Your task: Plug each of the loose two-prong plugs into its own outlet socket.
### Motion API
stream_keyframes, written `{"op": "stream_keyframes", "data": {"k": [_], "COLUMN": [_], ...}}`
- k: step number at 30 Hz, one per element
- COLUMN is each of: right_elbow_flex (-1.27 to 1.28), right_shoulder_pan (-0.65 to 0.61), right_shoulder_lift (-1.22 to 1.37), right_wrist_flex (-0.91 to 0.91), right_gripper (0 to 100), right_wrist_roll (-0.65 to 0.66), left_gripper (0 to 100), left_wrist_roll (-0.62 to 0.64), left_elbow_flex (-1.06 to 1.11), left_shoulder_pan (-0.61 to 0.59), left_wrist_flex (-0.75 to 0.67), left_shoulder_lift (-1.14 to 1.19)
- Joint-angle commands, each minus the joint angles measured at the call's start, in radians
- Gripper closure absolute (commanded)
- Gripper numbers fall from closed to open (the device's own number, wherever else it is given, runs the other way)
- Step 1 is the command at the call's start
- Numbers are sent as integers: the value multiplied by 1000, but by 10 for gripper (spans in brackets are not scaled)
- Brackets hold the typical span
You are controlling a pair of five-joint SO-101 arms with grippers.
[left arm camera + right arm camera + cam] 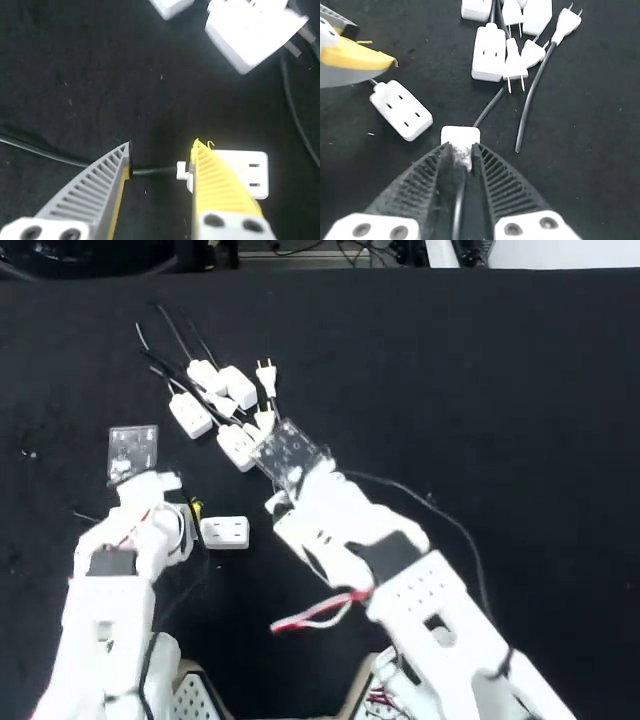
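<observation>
A white double outlet socket [225, 532] [250, 172] [402, 110] lies flat in front of the left arm. My left gripper [161, 150] [190, 518] is open, its grey and yellow fingers spaced along the black cord near where it enters that socket. My right gripper [461, 150] [265, 445] is shut on a small white plug body [460, 137] whose black cord leads away; its prongs are hidden. Just beyond lies a heap of white two-prong plugs [515, 60] and sockets [490, 52] [225, 400].
Black cords [160, 335] trail from the heap toward the table's far left. A loose cord [532, 100] lies beside the held plug. The black table [480, 390] is bare on the right. The left arm's yellow finger [355, 57] shows in the right wrist view.
</observation>
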Motion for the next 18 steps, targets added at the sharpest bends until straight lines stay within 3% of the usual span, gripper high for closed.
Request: {"op": "stream_keyframes", "data": {"k": [1,6,12,18], "right_elbow_flex": [-113,-116,-96,-101], "right_shoulder_pan": [48,68,68,140], "right_shoulder_lift": [127,214,197,162], "right_wrist_flex": [5,-31,-43,-35], "right_gripper": [988,988,988,988], "right_wrist_roll": [5,5,5,12], "left_gripper": [798,798,798,798], "left_wrist_roll": [8,9,9,2], "left_elbow_flex": [-165,-234,-274,-252], "left_shoulder_pan": [-10,-16,-134,-41], "left_wrist_flex": [-2,-3,-3,-2], "left_shoulder_lift": [253,394,443,446]}}
